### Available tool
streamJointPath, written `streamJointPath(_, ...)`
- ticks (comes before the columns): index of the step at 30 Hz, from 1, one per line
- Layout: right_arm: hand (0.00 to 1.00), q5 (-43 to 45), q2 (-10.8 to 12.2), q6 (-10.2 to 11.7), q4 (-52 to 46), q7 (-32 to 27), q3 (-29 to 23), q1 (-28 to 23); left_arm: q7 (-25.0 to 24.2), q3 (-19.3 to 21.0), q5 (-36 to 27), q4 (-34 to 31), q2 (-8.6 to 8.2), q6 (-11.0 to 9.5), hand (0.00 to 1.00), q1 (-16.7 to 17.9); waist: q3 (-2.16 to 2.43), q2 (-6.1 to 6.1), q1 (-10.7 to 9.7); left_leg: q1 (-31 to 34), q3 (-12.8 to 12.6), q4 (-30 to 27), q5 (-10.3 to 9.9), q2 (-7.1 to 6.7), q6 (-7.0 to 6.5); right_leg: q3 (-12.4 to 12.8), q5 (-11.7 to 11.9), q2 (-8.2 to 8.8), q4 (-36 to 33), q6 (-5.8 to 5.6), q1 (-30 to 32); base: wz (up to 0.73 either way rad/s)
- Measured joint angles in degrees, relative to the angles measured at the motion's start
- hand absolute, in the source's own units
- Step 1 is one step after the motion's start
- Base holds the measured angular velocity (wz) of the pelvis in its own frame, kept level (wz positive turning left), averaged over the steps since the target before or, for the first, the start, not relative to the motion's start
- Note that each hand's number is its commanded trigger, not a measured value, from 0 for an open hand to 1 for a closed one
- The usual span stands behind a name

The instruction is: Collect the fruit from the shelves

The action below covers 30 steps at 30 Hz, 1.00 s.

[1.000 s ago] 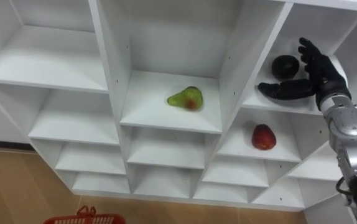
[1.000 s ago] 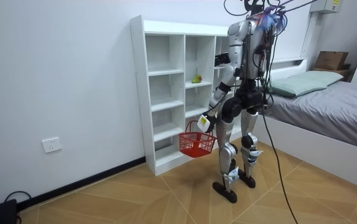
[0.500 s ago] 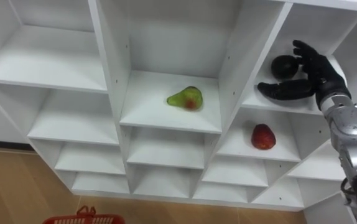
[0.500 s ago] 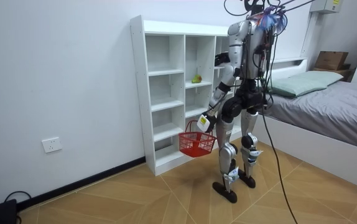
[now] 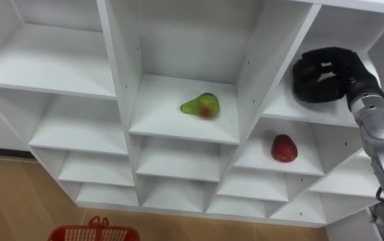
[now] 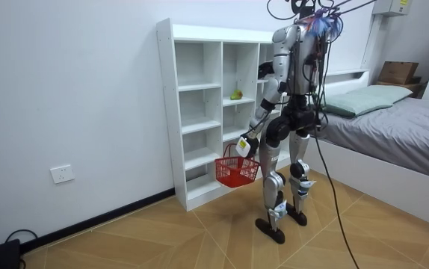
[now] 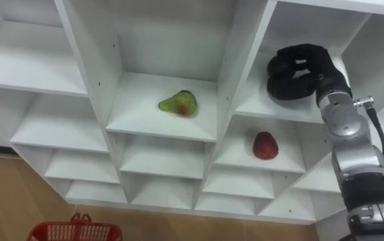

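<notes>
**Dark fruit (image 5: 310, 75) taken in my right hand (image 5: 338, 67)**

Nearest me, the red basket (image 5: 91, 233) hangs from my left hand (image 6: 243, 146). Farther in, on the closet's (image 5: 115, 80) upper right shelf, my right hand was open beside the dark fruit a moment ago and has now curled round it. The green pear (image 5: 201, 106) and red fruit (image 5: 283, 147) are still to collect.

Dark fruit (image 5: 303, 77) largely hidden inside right hand's (image 5: 339, 72) curled fingers (image 5: 324, 55); red basket (image 5: 91, 233) cut by bottom edge.
</notes>
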<state>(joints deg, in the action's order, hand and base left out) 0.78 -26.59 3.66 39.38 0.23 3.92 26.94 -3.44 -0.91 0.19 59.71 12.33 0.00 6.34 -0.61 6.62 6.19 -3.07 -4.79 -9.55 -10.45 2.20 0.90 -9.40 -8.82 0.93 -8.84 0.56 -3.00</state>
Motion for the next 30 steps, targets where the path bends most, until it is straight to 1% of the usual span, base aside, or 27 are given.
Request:
streamJointPath(3,1.00,0.00,-0.12,0.00,0.00,0.07,0.01,0.03,0.02,0.01,0.00,0.00,0.00,-0.07,1.00,-0.37,-0.13,0.29,0.39,0.15,0.06,0.00,0.00,0.00,0.00,-0.06,0.00,0.00,0.00,0.00,0.06,0.00)
streamJointPath(7,1.00,0.02,-0.22,0.01,0.00,0.37,0.53,0.15,0.03,-0.03,-0.01,0.00,0.00,-0.11,1.00,-0.40,-0.09,0.55,0.46,0.35,0.19,-0.02,-0.01,0.00,0.01,-0.16,0.02,-0.01,-0.02,0.03,0.14,0.00)
streamJointPath(9,1.00,0.14,-0.24,0.01,-0.01,0.42,0.93,0.41,0.03,-0.03,-0.01,0.01,0.00,-0.14,1.00,-0.47,-0.11,0.51,0.45,0.41,0.21,-0.02,-0.01,0.03,0.01,-0.15,0.05,-0.04,-0.02,0.07,0.14,0.00)
streamJointPath(14,1.00,6.20,-0.23,0.05,-1.96,1.08,1.18,0.60,-0.12,0.02,-0.02,0.01,0.00,-0.24,1.00,-0.48,-0.23,0.18,0.45,0.44,0.21,0.00,-0.02,0.08,0.02,-0.13,0.13,-0.08,-0.07,0.17,0.13,0.00)
streamJointPath(18,1.00,6.56,-0.22,-0.01,-3.48,2.01,1.58,0.48,-0.16,0.07,0.03,0.01,0.01,-0.26,1.00,-0.48,-0.06,-0.23,0.40,0.41,0.14,0.00,-0.02,0.08,0.02,-0.16,0.15,-0.06,-0.10,0.17,0.11,0.00)
streamJointPath(23,1.00,7.98,0.24,-0.06,-11.54,2.23,2.60,-3.93,0.47,0.02,-0.12,0.21,-0.03,-0.29,1.00,-0.50,0.35,-0.96,0.51,0.24,0.13,0.03,-0.02,0.06,0.02,-0.15,0.15,-0.05,-0.09,0.17,0.04,0.00)
streamJointPath(25,1.00,8.78,0.85,-0.08,-13.48,1.85,2.71,-5.04,0.62,0.02,-0.62,0.62,-0.03,-0.29,1.00,-0.73,0.37,-1.01,0.17,0.22,0.08,0.01,-0.01,0.06,0.02,-0.17,0.15,-0.03,-0.09,0.17,0.00,0.00)
streamJointPath(28,1.00,10.48,1.77,-0.19,-17.75,1.21,1.63,-8.52,0.67,0.12,-0.65,0.73,-0.07,-0.29,1.00,-0.82,0.35,-1.04,-0.15,0.30,0.05,-0.02,-0.01,0.04,0.01,-0.06,0.15,-0.01,-0.08,0.17,0.09,0.00)
streamJointPath(30,1.00,10.68,1.79,-0.19,-20.75,1.24,1.52,-10.73,0.74,0.12,-0.63,0.53,-0.04,-0.31,1.00,-0.83,0.32,-1.13,-0.56,0.36,0.02,0.03,-0.01,0.05,0.02,-0.01,0.15,-0.03,-0.06,0.17,0.16,0.00)
